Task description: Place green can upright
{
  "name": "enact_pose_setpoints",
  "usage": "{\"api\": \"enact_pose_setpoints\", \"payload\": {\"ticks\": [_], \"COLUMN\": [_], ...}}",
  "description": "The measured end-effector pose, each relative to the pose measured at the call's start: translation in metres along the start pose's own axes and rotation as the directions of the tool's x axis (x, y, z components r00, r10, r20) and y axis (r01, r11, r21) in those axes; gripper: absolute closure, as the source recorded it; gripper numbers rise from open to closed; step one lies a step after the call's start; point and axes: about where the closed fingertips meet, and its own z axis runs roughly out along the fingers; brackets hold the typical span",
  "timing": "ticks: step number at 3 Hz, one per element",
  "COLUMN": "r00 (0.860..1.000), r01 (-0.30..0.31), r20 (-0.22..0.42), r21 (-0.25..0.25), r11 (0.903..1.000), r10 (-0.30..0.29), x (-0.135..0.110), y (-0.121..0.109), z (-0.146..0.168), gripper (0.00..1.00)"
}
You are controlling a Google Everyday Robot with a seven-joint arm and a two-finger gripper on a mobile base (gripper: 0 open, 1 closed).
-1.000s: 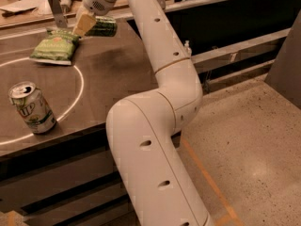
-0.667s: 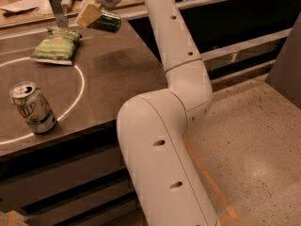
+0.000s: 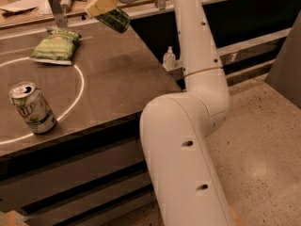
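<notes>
The green can [image 3: 114,19] is a dark-green drink can with pale lettering. It hangs tilted in the air above the far right part of the dark table [image 3: 117,79]. My gripper [image 3: 104,6] is shut on the green can's upper end, with the pale fingers [image 3: 99,4] clamped around it near the top of the view. The can's top is hidden by the fingers.
A white-and-green 7UP can [image 3: 33,108] stands upright at the front left, on a white circle line. A light-green chip bag [image 3: 55,46] lies flat at the back left. A small clear bottle [image 3: 169,58] stands on a ledge behind the table's right edge. My arm crosses the right side.
My gripper has lifted the green can off the table's far edge and carried it up and to the right. The 7UP can and chip bag have not moved on the table.
</notes>
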Motion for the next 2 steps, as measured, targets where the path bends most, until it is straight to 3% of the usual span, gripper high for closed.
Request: {"api": "enact_pose_setpoints", "payload": {"ticks": [1,2], "r00": [0.993,0.984], "r01": [-0.074,-0.094], "r20": [0.088,0.142], "r21": [-0.034,-0.071], "r11": [0.9967,0.993], "r10": [0.077,0.104], "x": [0.009,0.0188], "y": [-0.0005,0.0026], "z": [-0.0168,-0.0233], "gripper": [1.0,1.0]}}
